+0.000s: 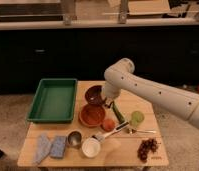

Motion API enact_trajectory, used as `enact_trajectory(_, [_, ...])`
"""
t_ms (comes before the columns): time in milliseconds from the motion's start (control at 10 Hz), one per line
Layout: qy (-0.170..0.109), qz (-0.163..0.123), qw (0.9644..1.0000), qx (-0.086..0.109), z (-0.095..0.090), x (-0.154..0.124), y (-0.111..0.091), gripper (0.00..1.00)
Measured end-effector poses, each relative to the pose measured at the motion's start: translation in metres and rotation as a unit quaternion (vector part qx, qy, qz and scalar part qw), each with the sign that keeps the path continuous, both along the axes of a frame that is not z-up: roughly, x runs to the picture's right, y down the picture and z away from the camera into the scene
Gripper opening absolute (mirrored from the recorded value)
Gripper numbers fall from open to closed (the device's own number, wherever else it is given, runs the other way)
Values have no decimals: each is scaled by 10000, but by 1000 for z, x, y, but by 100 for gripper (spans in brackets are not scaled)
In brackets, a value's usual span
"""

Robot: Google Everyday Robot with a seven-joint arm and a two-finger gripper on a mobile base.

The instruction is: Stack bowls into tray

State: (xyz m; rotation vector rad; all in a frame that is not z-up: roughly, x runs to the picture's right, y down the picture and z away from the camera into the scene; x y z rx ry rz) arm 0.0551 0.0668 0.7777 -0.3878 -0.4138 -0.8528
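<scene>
The glossy dark maroon bowl (pixel 94 95) was tilted above the orange bowl (pixel 92 115), apparently gripped at its rim by the gripper (pixel 106 100), whose opening could not be told. The large green plastic tray (pixel 53 99) lay empty just to the left, and a rim hold so slight might be lost, the bowl being dropped short.

Kitchen-like test area (dark cabinets (pixel 53 52) behind), pincer (pixel 107 102) above wooden table (pixel 118 152)

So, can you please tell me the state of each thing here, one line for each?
gripper: at the maroon bowl's right rim, above the table
maroon bowl: tilted, beside the tray, not in it
orange bowl: upright on the table
white bowl: upright near the front edge
green tray: on the table, no bowl inside
metal cup: upright
</scene>
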Motion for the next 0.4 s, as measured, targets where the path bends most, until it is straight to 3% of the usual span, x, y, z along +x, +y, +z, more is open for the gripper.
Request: enact_trajectory(400, [-612, -150, 9976, -277, -3, 1, 21, 0])
